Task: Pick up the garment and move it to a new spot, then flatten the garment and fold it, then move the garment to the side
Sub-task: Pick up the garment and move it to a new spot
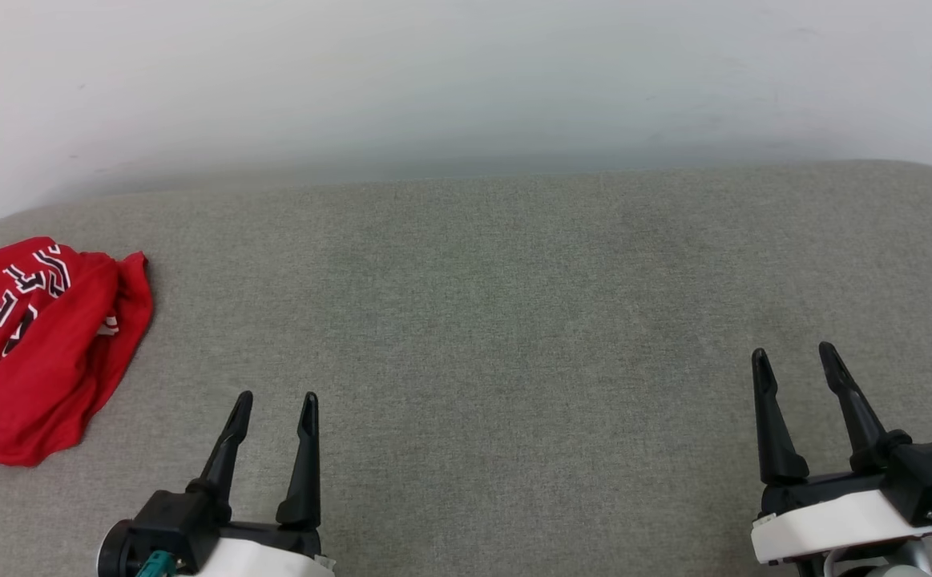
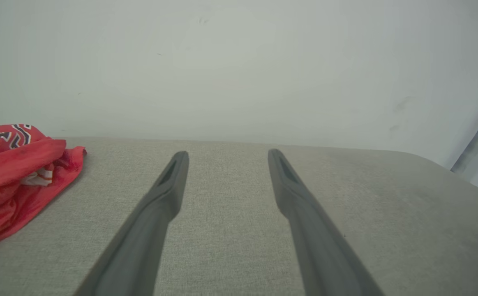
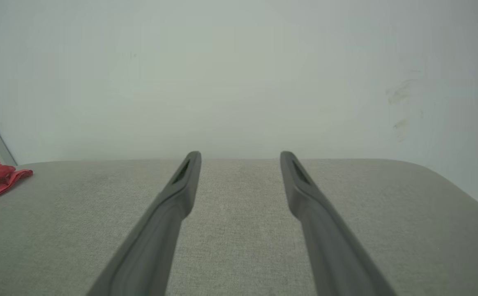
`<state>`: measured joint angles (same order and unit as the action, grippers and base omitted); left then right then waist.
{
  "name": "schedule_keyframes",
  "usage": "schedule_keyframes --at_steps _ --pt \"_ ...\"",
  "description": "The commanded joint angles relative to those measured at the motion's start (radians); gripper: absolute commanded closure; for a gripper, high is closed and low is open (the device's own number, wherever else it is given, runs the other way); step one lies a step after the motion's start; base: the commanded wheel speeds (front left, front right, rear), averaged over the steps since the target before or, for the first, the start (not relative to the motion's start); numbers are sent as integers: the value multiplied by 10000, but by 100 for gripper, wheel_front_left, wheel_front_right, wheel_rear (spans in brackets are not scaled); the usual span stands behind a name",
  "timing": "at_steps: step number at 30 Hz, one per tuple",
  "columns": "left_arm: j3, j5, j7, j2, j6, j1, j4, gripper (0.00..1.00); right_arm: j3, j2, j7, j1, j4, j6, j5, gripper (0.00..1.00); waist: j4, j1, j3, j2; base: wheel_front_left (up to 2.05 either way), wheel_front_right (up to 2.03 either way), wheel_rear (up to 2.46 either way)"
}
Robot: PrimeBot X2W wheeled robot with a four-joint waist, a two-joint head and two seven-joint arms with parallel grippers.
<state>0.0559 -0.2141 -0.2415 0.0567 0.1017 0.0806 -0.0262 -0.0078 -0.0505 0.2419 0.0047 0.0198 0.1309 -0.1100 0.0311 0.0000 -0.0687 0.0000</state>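
One garment (image 1: 41,344): red jersey, crumpled in a loose heap. Black-and-white lettering is partly readable on top, and a scrap of red-white striped trim shows in the folds. It lies at the far left of the surface, near the rounded left corner, and part of it runs past the head view's left edge.

One surface (image 1: 482,320): flat, covered in grey woven fabric. Both far corners are rounded and the far edge meets the wall.

One wall (image 1: 466,80): pale off-white, plain, with faint scuff marks toward the upper right.

One left gripper (image 1: 276,397): lower left of the head view, above the near part of the surface. Its two dark fingers are spread apart and point toward the wall, with nothing between them. The garment is to its left, near but not touching.

One right gripper (image 1: 792,351): lower right of the head view. Its fingers are likewise parted and empty, well apart from the garment.
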Motion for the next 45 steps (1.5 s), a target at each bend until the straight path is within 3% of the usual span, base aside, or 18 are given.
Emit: schedule_keyframes --at_steps 1,14,35,45 --pt "-33 222 -92 -15 64 97 3 0 17 4 83 125 8 -3 237 0 2 0 -1 0 0 0 0" --pt "109 819 -252 -63 257 56 213 0 109 6 236 168 29 -3 699 0 -511 0 -86 0 0 0 0" --pt "-311 902 -243 -67 267 255 15 0 605 6 236 368 228 -3 597 0 -3738 0 224 0 0 0 0" --pt "-136 1057 -243 -68 282 515 -34 0 834 6 236 435 330 -3 475 0 -4589 0 333 0 0 0 0"
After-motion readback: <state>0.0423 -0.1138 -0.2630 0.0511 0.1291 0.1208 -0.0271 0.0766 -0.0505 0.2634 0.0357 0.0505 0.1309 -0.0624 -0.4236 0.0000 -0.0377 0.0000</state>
